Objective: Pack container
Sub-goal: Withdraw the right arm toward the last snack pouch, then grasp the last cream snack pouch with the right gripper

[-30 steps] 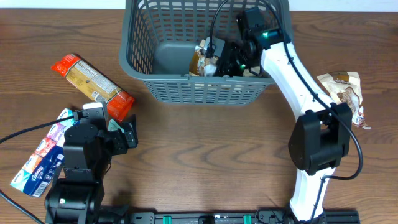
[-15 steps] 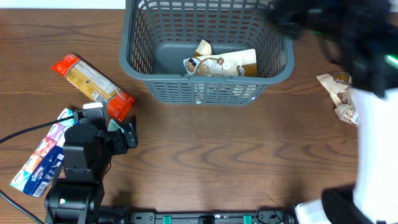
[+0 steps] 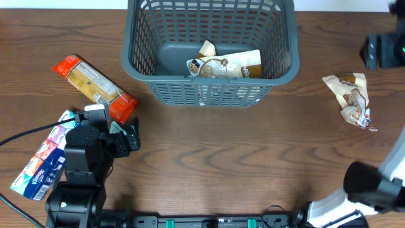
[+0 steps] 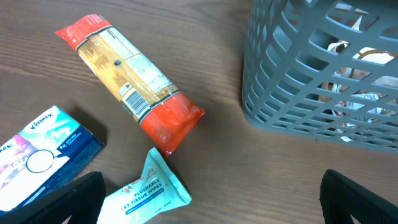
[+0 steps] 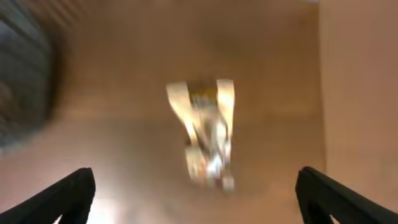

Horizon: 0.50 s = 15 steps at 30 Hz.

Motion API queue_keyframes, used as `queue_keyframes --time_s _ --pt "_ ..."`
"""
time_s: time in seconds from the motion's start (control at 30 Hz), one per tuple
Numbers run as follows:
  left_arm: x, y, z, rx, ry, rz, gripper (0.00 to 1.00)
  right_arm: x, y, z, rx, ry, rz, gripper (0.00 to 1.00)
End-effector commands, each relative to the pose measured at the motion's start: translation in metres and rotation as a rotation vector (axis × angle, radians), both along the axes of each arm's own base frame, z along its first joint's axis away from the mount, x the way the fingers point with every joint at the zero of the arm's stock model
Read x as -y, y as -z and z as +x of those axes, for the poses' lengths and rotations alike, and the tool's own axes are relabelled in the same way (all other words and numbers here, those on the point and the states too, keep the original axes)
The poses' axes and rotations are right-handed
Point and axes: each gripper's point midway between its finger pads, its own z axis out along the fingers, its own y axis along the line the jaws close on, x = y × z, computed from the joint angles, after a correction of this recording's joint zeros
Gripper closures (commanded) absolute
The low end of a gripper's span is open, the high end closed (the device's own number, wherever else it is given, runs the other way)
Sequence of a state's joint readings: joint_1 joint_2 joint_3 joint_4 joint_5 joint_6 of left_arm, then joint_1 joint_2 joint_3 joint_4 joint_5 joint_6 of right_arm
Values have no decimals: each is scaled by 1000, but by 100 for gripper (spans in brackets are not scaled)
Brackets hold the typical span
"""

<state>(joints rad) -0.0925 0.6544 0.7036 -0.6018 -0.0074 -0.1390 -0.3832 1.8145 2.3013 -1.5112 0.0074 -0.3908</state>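
- Wood-grain tabletop [image 3: 209, 158] fills every view, with the container [image 3: 209, 95] at the far middle edge.
- I read the right gripper [image 5: 199, 199] as open and empty. Its two dark fingertips sit wide apart at the bottom corners of a blurred wrist view.
- Below the right gripper lies a crumpled snack packet [image 5: 205, 127], on the bare wood to the right of the container and well clear of its wall.
- I judge that packet light, crinkly and slick. I would pinch across a raised fold near its middle, since a flat edge would likely slip out.
- The left gripper [image 4: 211, 202] is also spread open with nothing in it, parked to the front-left of the container.
- Nearest the left gripper is a teal flushable wipes pack [image 4: 146, 193], soft and squashy by the look of it.
- Beside the wipes pack is a Kleenex tissue pack [image 4: 37, 155], boxy but yielding.
- A red-ended food packet [image 4: 130, 81] lies slantwise, left of the container and apart from it. It looks firmer and heavier, so I would grip it across the waist.
- The container looks rigid and stable, with slotted walls and a thick rim, so I would drop items over the rim rather than handle it.
- A cream packet with brown print [image 3: 224, 65] already lies on the container's floor.
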Motion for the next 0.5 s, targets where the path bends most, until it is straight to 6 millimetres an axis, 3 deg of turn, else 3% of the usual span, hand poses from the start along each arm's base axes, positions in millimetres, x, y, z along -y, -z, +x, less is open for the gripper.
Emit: queue_keyframes --time_s 0.0,0.1,0.37,0.47 --pt "-2 -10 2 25 -18 -8 1 33 29 3 -62 59 40 7" --pt "-2 -10 2 25 -18 -8 2 41 67 8 -128 73 169 9" --pt "-2 -14 4 44 -18 -9 1 61 173 9 -395 111 311 10" --pt "-2 -17 6 58 -18 -11 1 63 199 13 -443 96 332 6"
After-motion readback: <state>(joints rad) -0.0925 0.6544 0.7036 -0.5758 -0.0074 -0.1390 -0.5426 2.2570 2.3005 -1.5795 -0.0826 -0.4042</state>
